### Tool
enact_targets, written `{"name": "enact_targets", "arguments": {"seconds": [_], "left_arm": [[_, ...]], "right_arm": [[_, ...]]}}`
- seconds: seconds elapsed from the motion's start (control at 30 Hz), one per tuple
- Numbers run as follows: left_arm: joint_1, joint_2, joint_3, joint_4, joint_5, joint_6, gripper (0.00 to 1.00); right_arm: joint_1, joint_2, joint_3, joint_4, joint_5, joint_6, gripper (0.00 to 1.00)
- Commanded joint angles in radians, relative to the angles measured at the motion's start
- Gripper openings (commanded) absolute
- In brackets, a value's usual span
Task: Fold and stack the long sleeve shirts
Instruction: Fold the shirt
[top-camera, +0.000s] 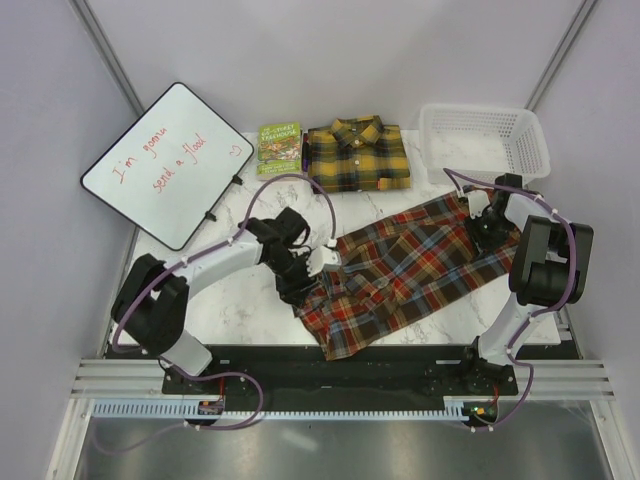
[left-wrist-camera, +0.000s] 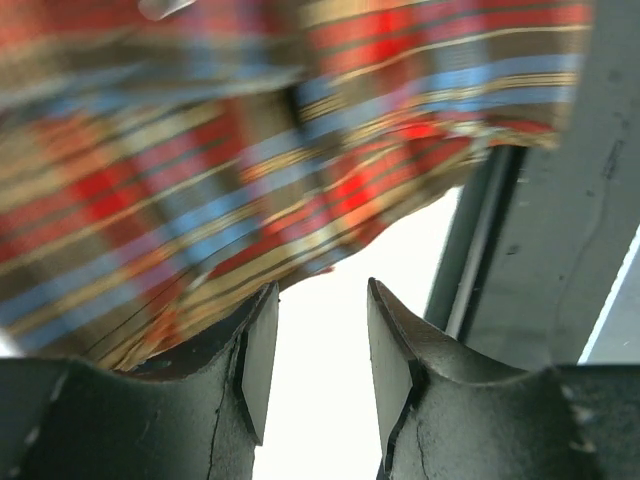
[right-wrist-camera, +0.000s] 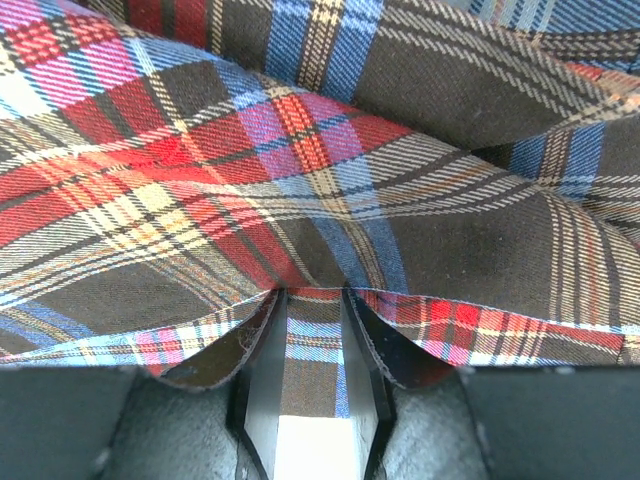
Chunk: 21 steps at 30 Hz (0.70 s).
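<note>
Just left of the white basket (top-camera: 480, 140), at the back of the table (top-camera: 240, 300), the yellow and black shirt (top-camera: 356, 155) lies folded into a neat rectangle with its collar showing, so I judge that half of the job to be done. The red-brown shirt (top-camera: 420, 265) is the half that remains. It lies in front of the basket and runs away from it toward the near left, spread out and rumpled, with no tidy fold in it yet. It has still to be folded down and then set on or under the yellow one to make the stack. The right gripper (right-wrist-camera: 313, 292), close in front of the basket, has its fingers drawn near together with a ridge of the plaid cloth between them, but it is not yet pinching the shirt's end nearest the basket. The left gripper (left-wrist-camera: 322, 290), at the shirt's end farthest from the basket, has its fingers spread with only white table showing between them. The cloth's edge is just beyond the tips and is not gripped. The basket is the only container here. Neither shirt is in it, and nothing else shows through its mesh. A small green book (top-camera: 279, 148) sits beyond the yellow shirt on the side away from the basket.
</note>
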Motion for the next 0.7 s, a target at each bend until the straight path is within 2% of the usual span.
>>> {"name": "enact_targets", "arguments": {"seconds": [0.0, 0.1, 0.37, 0.53, 0.67], "left_arm": [[-0.146, -0.045, -0.055, 0.132, -0.014, 0.006, 0.48], [-0.191, 0.009, -0.063, 0.172, -0.036, -0.008, 0.47], [-0.203, 0.098, -0.148, 0.222, -0.153, 0.064, 0.47], [-0.211, 0.025, -0.199, 0.172, -0.197, 0.099, 0.47], [-0.211, -0.095, -0.166, 0.051, -0.135, 0.093, 0.47]], "right_arm": [[-0.006, 0.019, 0.031, 0.048, -0.010, 0.021, 0.35], [-0.006, 0.034, 0.044, 0.050, -0.007, 0.028, 0.36], [-0.008, 0.050, 0.077, 0.067, 0.008, 0.009, 0.36], [-0.008, 0.042, 0.087, 0.065, -0.012, 0.007, 0.36], [-0.009, -0.031, 0.074, -0.002, -0.096, -0.019, 0.37]]}}
